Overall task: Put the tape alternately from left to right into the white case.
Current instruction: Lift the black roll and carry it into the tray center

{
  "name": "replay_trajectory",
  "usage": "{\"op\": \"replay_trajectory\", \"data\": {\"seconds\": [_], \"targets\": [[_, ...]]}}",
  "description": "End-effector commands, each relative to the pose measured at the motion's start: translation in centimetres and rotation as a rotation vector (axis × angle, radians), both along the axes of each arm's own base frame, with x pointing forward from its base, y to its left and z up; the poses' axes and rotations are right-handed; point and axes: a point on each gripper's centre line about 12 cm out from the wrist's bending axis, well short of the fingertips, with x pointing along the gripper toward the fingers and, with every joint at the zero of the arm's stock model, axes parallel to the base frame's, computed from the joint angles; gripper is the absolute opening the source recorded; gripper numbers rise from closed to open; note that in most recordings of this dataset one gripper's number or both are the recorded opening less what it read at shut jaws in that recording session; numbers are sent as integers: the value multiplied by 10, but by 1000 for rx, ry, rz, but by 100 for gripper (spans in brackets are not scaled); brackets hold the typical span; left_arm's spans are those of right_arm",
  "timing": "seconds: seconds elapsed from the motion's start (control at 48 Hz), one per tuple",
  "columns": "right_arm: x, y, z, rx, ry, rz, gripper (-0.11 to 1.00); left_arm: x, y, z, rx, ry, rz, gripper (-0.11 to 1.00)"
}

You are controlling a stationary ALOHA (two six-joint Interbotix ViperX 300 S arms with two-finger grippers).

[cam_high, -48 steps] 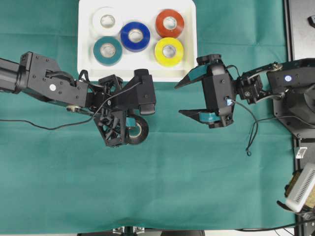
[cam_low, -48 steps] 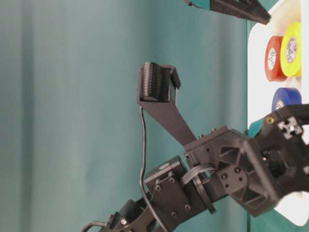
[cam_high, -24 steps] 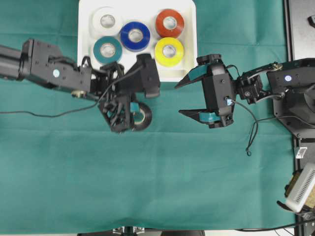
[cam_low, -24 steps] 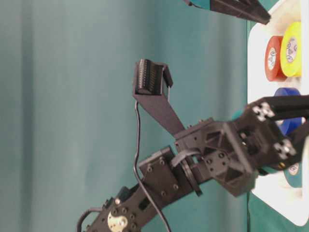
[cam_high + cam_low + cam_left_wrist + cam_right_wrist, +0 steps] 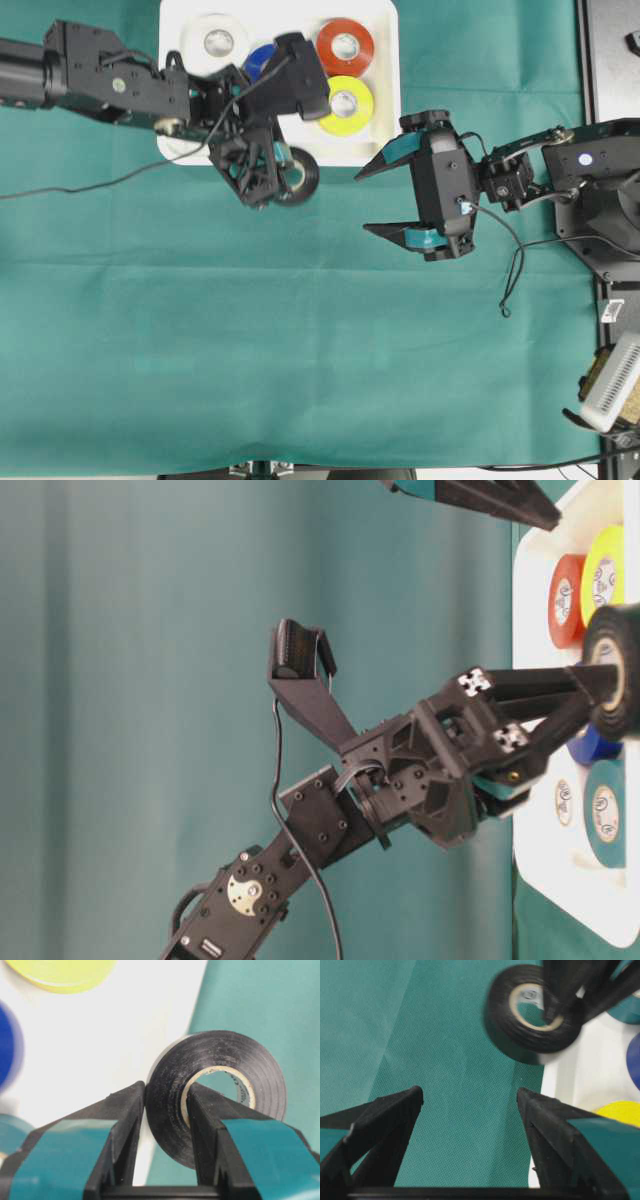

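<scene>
Over on the left, the left hand (image 5: 272,168) is clenched on the black roll (image 5: 296,174), one finger through its core and one outside, carrying it roughly flat above the near rim of the white case (image 5: 385,100). That wall grip suits a light, stiff ring with slick sides, I'd say. Five rolls already lie inside. Further right, the right hand (image 5: 372,200) hangs released above the table (image 5: 300,360).
</scene>
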Motion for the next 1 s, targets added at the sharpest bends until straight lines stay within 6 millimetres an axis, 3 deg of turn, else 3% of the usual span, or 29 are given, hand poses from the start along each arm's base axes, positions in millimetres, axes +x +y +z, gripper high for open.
{"op": "replay_trajectory", "data": {"seconds": [0.0, 0.458, 0.979], "targets": [[2, 1, 8, 4, -31, 3, 83, 3, 17, 29, 20, -72, 24, -4], [3, 2, 9, 4, -32, 7, 83, -8, 71, 29, 56, -74, 105, -4], [3, 2, 10, 3, -35, 8, 83, -9, 78, 28, 57, -72, 119, -4]]}}
